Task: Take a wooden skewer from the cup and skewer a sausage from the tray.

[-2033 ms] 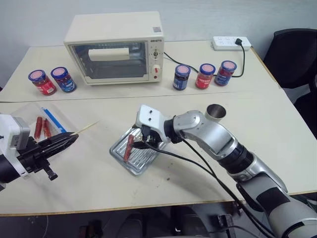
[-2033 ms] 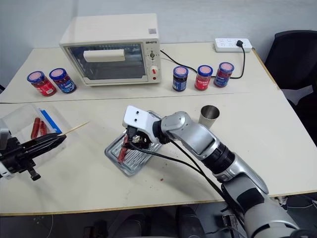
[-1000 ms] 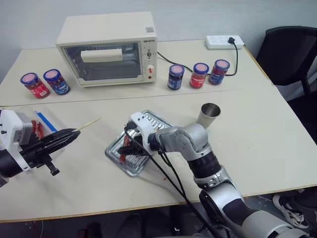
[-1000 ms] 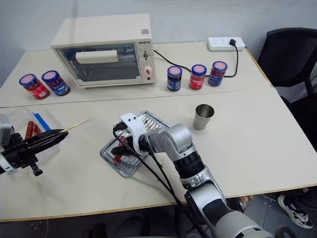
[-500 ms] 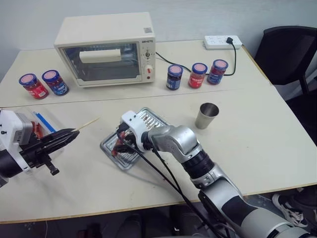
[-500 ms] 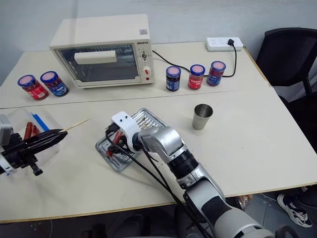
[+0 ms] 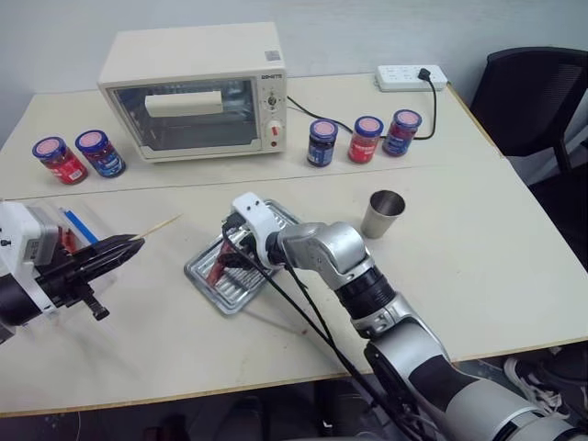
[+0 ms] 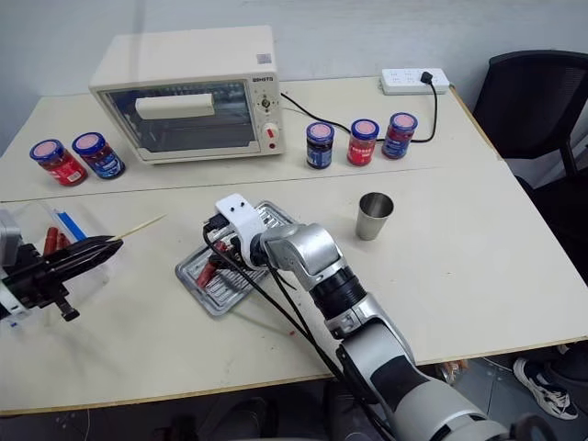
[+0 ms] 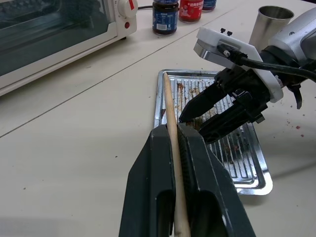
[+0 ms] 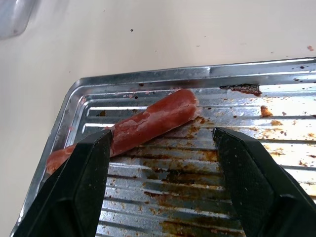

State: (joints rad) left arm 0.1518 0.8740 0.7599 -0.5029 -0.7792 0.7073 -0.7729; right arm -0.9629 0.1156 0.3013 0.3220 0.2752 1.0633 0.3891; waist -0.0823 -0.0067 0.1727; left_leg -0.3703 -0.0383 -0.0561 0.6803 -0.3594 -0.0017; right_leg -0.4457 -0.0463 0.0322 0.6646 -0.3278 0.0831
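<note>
Pale tabletop (image 7: pixel 514 276) under a grey wall, black chair (image 7: pixel 528 92) at far right. At far left, left gripper (image 9: pixel 174 136) clenched on the wooden skewer (image 9: pixel 170 111), tip aimed toward the tray (image 7: pixel 197 273). Behind, toaster oven (image 7: pixel 193 87) flanked by lidded jars (image 7: pixel 354 140). Mid-table, right gripper (image 10: pixel 160 143) spread wide, fingers low over the ribbed, stained tray. Sausage (image 10: pixel 143 123) lying on the tray floor just ahead of the fingertips, apparently untouched. Right of that gripper, well apart, steel cup (image 7: pixel 384 213) standing upright.
</note>
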